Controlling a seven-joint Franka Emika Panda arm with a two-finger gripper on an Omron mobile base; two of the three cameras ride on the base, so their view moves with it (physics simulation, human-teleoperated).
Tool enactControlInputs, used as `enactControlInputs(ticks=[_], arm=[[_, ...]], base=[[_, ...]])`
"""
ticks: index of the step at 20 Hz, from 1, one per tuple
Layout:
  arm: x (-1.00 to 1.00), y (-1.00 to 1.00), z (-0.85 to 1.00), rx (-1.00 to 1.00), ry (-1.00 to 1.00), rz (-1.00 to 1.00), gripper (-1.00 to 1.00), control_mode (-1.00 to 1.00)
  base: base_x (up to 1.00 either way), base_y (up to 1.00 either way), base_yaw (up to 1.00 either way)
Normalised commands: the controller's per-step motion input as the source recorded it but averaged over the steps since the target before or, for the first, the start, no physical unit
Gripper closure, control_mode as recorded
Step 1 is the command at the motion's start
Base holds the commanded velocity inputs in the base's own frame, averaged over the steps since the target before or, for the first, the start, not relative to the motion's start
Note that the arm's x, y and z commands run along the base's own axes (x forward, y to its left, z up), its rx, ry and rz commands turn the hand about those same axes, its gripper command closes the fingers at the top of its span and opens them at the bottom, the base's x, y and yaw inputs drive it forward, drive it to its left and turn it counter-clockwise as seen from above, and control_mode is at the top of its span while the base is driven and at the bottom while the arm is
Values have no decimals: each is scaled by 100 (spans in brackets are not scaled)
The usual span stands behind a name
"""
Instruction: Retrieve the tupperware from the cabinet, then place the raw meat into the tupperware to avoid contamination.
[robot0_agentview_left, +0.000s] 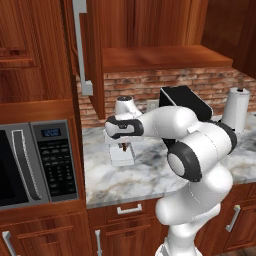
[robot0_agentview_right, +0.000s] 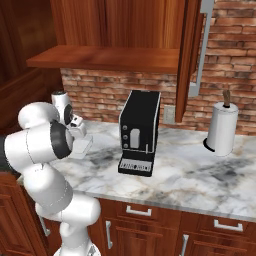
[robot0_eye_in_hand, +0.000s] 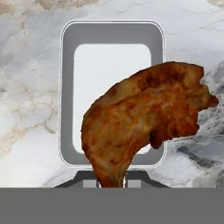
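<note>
Hand view: gripper (robot0_eye_in_hand: 111, 183) is closed on the narrow end of the meat (robot0_eye_in_hand: 144, 118), which hangs directly over the tupperware (robot0_eye_in_hand: 112, 35) on the marble counter (robot0_eye_in_hand: 26, 100) below. Left base view: gripper (robot0_agentview_left: 123, 146) hovers just above tupperware (robot0_agentview_left: 122, 157); cabinet (robot0_agentview_left: 92, 50) door stands open above it.

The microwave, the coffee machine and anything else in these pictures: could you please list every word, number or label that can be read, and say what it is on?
Microwave display, blue, above the keypad: digits are there, but too blurred to read.
Microwave keypad buttons: markings too small to read.
Coffee machine front panel: no legible label or brand.
Paper towel roll: no text.
Container and meat in the hand view: no text.
</note>
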Motion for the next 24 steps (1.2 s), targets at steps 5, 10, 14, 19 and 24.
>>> enactControlInputs(ticks=[5, 10, 14, 19, 24], arm=[[29, 4, -27, 0, 0, 0, 100, -100], [24, 7, -28, 0, 0, 0, 100, -100], [16, 9, -31, 0, 0, 0, 100, -100], [15, 6, -27, 0, 0, 0, 100, -100], [4, 4, -19, 0, 0, 0, 100, -100]], base=[[0, 0, 0], [0, 0, 0], [0, 0, 0], [0, 0, 0], [0, 0, 0]])
